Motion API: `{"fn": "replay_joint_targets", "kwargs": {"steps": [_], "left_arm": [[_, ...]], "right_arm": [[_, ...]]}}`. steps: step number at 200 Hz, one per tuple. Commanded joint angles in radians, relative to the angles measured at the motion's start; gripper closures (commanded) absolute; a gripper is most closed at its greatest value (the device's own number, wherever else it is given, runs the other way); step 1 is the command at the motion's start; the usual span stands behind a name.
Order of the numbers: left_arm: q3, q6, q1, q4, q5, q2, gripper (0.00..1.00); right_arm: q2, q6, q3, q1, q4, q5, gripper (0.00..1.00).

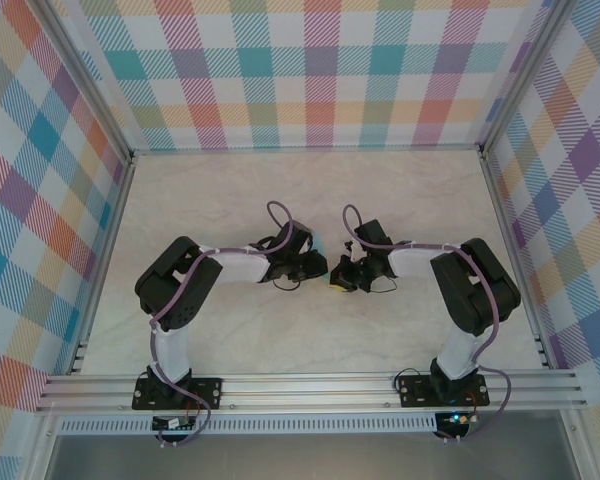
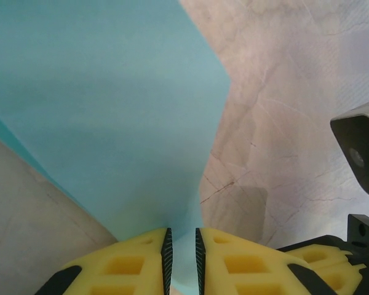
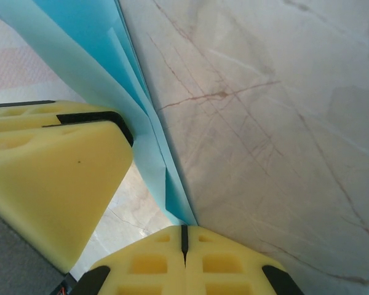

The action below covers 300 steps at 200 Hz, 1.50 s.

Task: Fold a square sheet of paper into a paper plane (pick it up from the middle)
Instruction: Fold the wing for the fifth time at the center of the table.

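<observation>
The light-blue sheet of paper (image 2: pixel 111 110) is folded into layers and held up between the two arms at mid-table, a sliver of it (image 1: pixel 318 240) showing from above. My left gripper (image 2: pixel 183 236) has its pads a narrow gap apart, with the paper running through the gap. My right gripper (image 3: pixel 184 230) is shut, and the paper's (image 3: pixel 104 49) folded edge runs straight down into the seam between its pads. One of the left gripper's yellow fingers (image 3: pixel 55 166) presses close against the paper beside it. Both grippers (image 1: pixel 320 268) (image 1: pixel 340 278) nearly touch.
The marble tabletop (image 1: pixel 230 200) lies below, walled by aluminium rails and checked panels. In the left wrist view the right arm's camera housing (image 2: pixel 360 153) and yellow finger (image 2: pixel 323 270) sit very close on the right.
</observation>
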Motion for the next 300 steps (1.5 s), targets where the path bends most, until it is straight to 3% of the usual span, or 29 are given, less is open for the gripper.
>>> {"fn": "replay_joint_targets", "kwargs": {"steps": [1, 108, 300], "left_arm": [[0.028, 0.041, 0.004, 0.011, -0.046, 0.007, 0.79], [0.048, 0.242, 0.085, 0.115, 0.031, 0.078, 0.78], [0.267, 0.373, 0.240, -0.067, 0.042, 0.212, 0.76]], "right_arm": [[0.020, -0.026, -0.028, -0.010, -0.085, 0.034, 0.96], [0.033, -0.066, -0.021, -0.015, -0.131, 0.020, 0.96], [0.022, -0.148, -0.041, -0.018, -0.243, 0.045, 0.96]]}}
